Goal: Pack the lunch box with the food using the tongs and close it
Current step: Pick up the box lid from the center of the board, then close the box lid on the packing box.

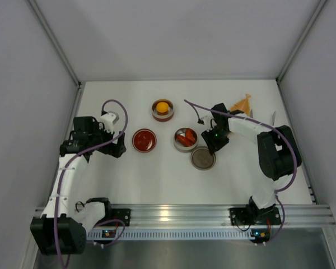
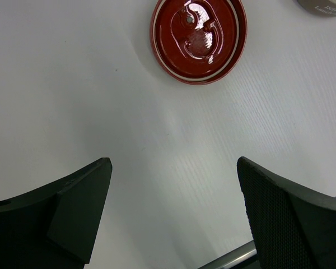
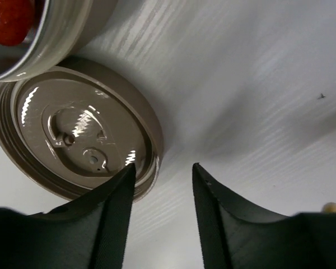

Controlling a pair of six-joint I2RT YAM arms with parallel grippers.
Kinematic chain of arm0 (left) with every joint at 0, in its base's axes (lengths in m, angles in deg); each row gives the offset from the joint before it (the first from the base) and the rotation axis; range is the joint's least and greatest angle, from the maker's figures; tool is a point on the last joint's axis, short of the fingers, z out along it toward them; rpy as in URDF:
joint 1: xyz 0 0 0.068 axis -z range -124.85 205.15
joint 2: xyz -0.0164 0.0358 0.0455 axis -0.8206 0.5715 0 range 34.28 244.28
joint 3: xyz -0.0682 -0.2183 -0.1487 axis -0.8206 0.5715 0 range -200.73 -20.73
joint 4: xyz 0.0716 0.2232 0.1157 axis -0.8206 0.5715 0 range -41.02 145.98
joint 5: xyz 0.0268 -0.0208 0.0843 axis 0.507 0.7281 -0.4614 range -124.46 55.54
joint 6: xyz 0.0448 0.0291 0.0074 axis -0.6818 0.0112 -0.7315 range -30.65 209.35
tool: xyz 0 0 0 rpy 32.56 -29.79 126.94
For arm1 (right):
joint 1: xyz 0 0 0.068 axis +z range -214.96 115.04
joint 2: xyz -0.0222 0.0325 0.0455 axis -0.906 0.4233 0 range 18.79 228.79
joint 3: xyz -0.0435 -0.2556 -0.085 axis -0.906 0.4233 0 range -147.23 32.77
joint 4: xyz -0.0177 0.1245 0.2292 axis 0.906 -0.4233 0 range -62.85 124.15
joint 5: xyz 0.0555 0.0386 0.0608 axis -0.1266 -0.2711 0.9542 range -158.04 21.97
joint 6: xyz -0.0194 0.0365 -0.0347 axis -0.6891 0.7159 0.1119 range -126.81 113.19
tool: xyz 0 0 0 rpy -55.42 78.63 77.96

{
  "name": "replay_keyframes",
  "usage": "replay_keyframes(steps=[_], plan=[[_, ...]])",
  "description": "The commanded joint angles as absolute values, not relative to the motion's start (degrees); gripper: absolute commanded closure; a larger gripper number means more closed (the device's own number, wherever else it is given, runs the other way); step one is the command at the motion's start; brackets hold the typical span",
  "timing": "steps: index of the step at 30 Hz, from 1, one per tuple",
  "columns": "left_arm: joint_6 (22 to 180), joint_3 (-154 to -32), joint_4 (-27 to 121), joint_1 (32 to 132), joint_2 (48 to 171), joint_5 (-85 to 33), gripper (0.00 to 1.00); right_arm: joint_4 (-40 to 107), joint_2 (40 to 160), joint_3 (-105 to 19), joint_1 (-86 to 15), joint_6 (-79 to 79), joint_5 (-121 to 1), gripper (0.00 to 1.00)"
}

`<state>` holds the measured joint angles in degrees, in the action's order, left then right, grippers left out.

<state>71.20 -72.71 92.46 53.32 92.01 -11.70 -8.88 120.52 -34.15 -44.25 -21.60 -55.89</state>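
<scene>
Food sitting in tins: orange-yellow lump (image 1: 163, 106) in far tin (image 1: 163, 116), red pieces (image 1: 185, 137) in centre tin (image 1: 177, 147). Brown lid (image 1: 203, 158) flat on table (image 1: 157, 179), outside up, just near-right of centre tin; touching or not, can't tell. Right gripper (image 3: 159, 171) low over lid's right edge, jaws partway apart, lid's rim between them. Red lid (image 2: 199, 38) left of centre tin. Left gripper (image 2: 173, 162) spread wide over table near red lid, holding nothing. Orange leaf dish (image 1: 242, 105) far right.

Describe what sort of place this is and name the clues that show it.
Likely a robotics lab test cell: a white table boxed in by plain grey walls, left arm and right arm bolted to an aluminium rail, and small food tins set out.
</scene>
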Motion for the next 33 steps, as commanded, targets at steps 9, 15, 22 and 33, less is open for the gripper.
replay_keyframes(steps=[9, 15, 22, 33], plan=[[72.12, -74.43, 89.93, 53.30, 93.43, -4.94, 0.02, -8.12, 122.06, -37.11, -40.79, -22.72, -57.40, 0.99], [73.26, -74.25, 89.67, 53.21, 93.16, 0.15, 0.02, -13.56, 113.90, -36.66, -40.79, -30.79, -58.01, 1.00], [76.86, -72.41, 85.37, 53.30, 91.93, 11.75, 0.02, -21.65, 102.47, -43.34, -40.44, -41.24, -51.62, 1.00], [93.81, -66.01, 65.01, 53.48, 91.86, 36.62, 0.03, -29.92, 93.24, -55.30, -26.39, -56.56, -37.45, 1.00]])
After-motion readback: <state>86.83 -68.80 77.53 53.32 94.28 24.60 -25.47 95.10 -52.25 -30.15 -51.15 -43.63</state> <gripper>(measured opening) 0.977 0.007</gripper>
